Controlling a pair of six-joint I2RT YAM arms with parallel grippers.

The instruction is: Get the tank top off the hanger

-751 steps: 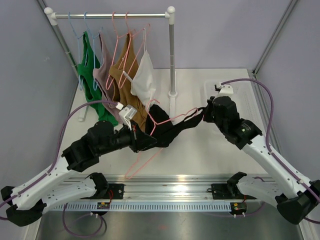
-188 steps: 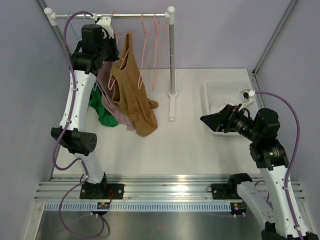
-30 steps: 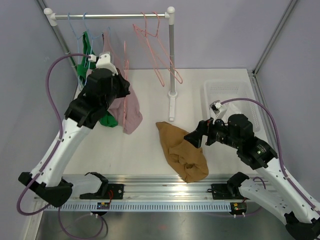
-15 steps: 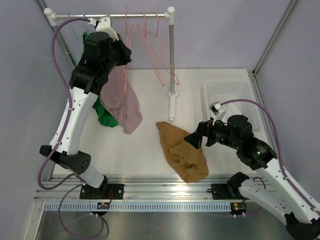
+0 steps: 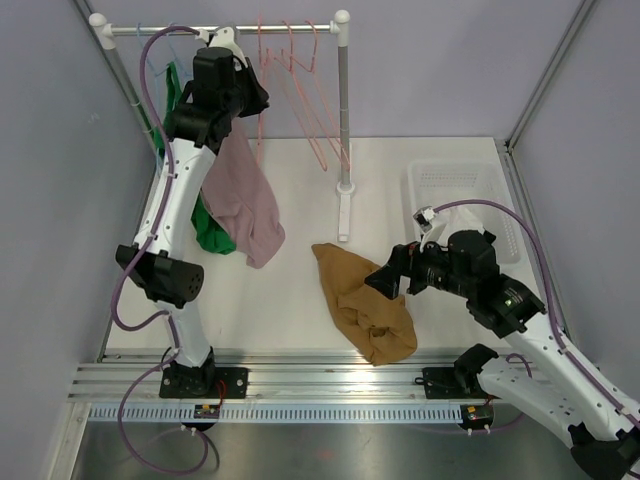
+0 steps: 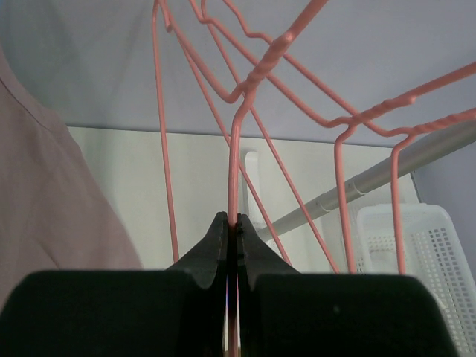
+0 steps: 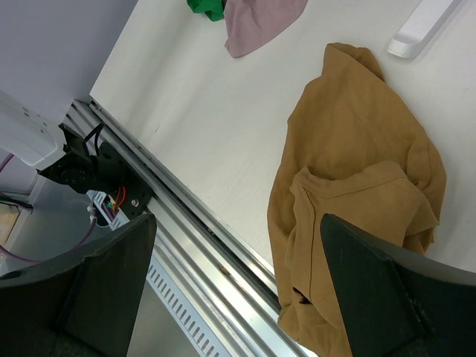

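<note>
The brown tank top (image 5: 365,300) lies crumpled on the table near the front rail, free of any hanger; it also shows in the right wrist view (image 7: 349,163). My left gripper (image 5: 256,100) is raised to the clothes rail (image 5: 220,30). There it (image 6: 236,223) is shut on the wire of a bare pink hanger (image 6: 236,141). My right gripper (image 5: 385,280) hovers just above the brown top's right side. In its own view the right gripper (image 7: 238,219) is open wide with nothing between its fingers.
A mauve top (image 5: 245,200) and a green one (image 5: 210,230) hang at the rail's left end. More bare pink hangers (image 5: 305,90) hang near the rack's post (image 5: 343,110). A white basket (image 5: 455,185) stands at the right.
My left arm has risen from mid-height to the rail, carrying the pink hanger up and right. The right arm and the brown top have hardly moved.
</note>
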